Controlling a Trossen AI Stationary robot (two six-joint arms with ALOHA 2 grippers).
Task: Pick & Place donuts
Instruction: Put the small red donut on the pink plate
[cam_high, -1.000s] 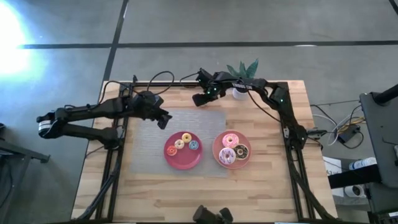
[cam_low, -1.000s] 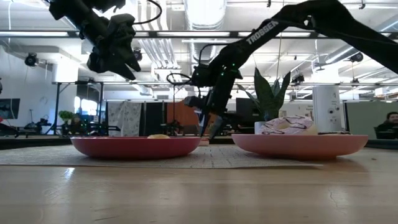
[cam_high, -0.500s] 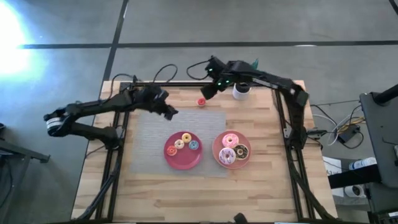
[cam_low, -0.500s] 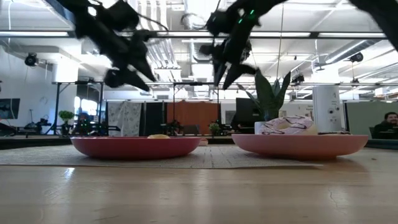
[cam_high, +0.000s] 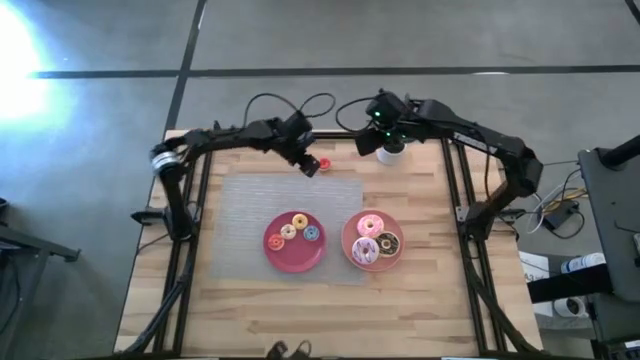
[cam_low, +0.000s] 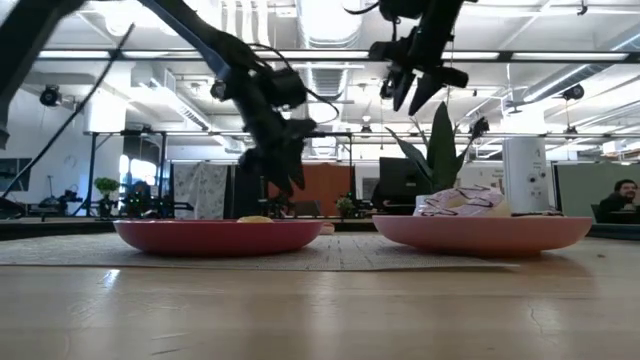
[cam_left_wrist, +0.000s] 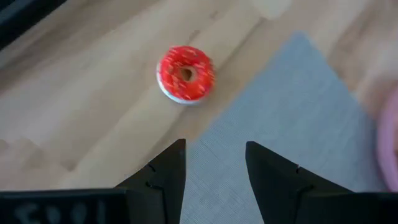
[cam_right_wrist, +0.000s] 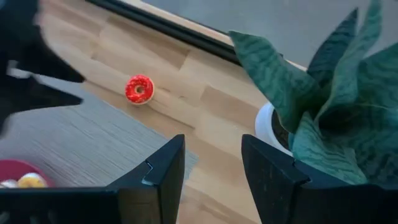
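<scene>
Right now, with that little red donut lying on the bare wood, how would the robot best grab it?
From straight above, I'd guess. The red donut lies flat on the table, just off the grey mat, so only its rim offers grip: jaws spread across the ring, closing on opposite outer edges. The left gripper, jaws open, hovers right beside it; the right gripper is over by the plant.

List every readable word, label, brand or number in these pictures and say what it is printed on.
No text reads clearly in the current pictures.
Pale marks on the left gripper housing, at the left wrist view's lower edge: too blurred to read.
The red donut, plates and plant pot carry no lettering.
</scene>
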